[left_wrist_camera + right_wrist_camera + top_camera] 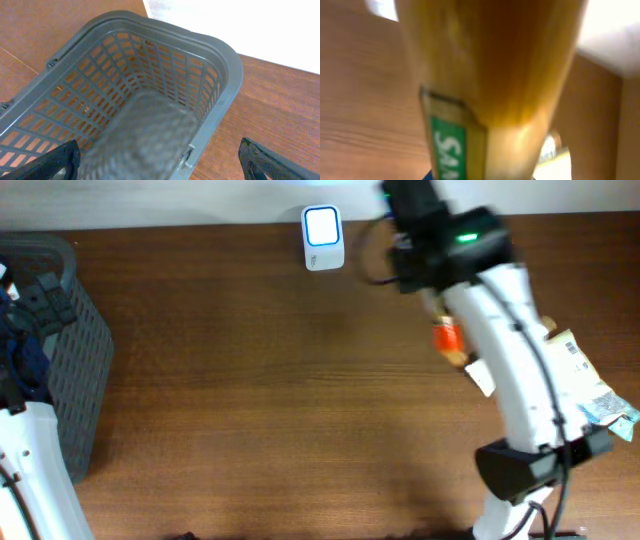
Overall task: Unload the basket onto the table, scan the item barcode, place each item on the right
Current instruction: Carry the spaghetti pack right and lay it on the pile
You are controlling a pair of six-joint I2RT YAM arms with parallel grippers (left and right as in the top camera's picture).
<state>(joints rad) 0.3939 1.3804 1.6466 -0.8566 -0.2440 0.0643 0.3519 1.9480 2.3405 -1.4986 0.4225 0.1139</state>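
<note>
The right gripper (438, 310) has its fingers closed on an amber bottle (490, 75), held above the table (250, 400) near its far edge and to the right of the lit scanner (322, 238). Bare wood lies to its left. The bottle's green label reads "SA", with the rest cut off. The left gripper (160, 165) stands spread wide above the grey basket (220, 65) at the table's left edge.

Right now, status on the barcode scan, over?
Left gripper open above the basket. Right gripper shut on the bottle, short of the scanner. Nothing between them.
</note>
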